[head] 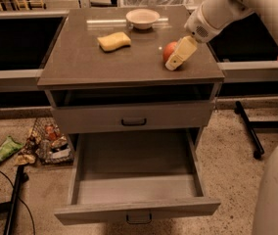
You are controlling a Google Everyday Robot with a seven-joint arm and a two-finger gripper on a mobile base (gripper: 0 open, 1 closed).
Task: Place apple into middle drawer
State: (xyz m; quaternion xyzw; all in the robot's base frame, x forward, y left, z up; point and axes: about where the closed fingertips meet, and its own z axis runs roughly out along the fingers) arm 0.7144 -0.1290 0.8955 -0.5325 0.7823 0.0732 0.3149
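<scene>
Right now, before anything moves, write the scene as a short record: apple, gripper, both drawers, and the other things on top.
apple: on cabinet top, near its right front corner
gripper: at the apple's right side, overlapping it
middle drawer: pulled open
upper drawer: shut
sponge: cabinet top, left of apple
bowl: cabinet top, back edge

On the tabletop (80, 65): bowl (142, 17) far centre, sponge (114, 41) nearer and left of it, apple (168, 50) at the right, gripper (175, 58) against its near-right side. Below, upper drawer (178, 115); under it, middle drawer (178, 207) standing out toward the near side. Basket (51, 140) on the floor at left.
</scene>
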